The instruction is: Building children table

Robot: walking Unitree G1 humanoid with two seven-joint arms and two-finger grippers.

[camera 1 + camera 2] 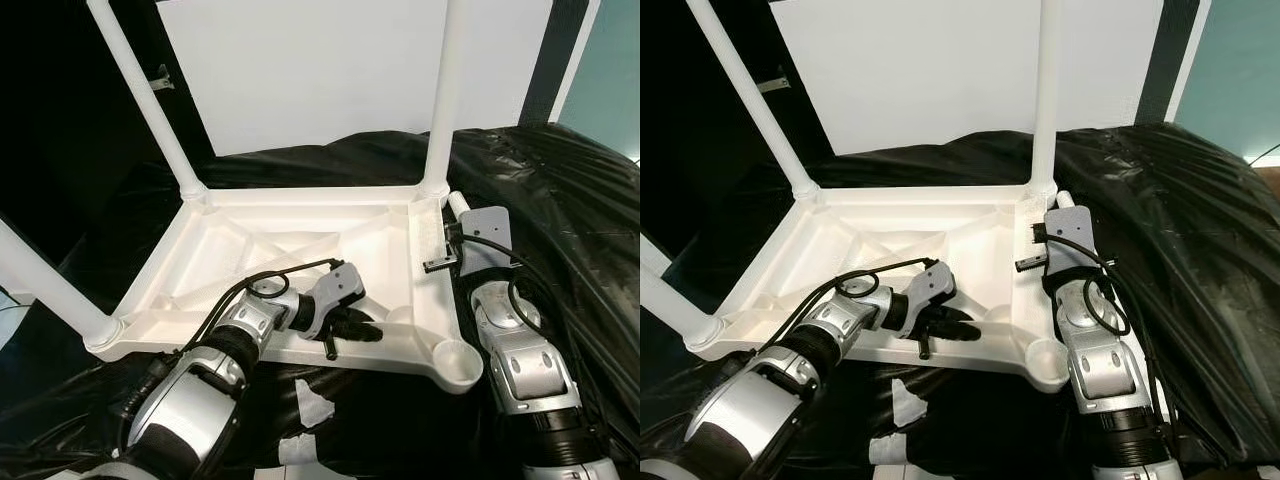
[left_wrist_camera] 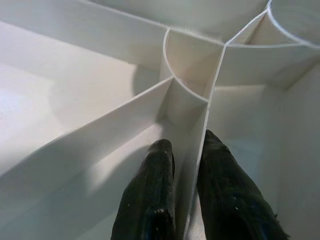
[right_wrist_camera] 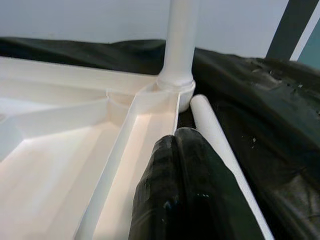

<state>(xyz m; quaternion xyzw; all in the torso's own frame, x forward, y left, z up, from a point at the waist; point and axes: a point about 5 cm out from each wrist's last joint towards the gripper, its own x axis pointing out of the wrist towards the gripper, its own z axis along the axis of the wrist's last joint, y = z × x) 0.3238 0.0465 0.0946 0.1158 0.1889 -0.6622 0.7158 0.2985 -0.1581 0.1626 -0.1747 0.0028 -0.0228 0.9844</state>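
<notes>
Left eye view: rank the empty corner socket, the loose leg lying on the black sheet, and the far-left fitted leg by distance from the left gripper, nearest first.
1. Empty corner socket, at the tabletop's near right corner, closest to the left gripper.
2. Loose leg, lying beside the tabletop's right edge, by the right gripper.
3. Far-left fitted leg, standing up from the far left corner, farthest.

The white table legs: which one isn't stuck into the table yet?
The loose white plastic leg lying on the black sheet beside the right gripper; the other three stand in corner sockets.
</notes>
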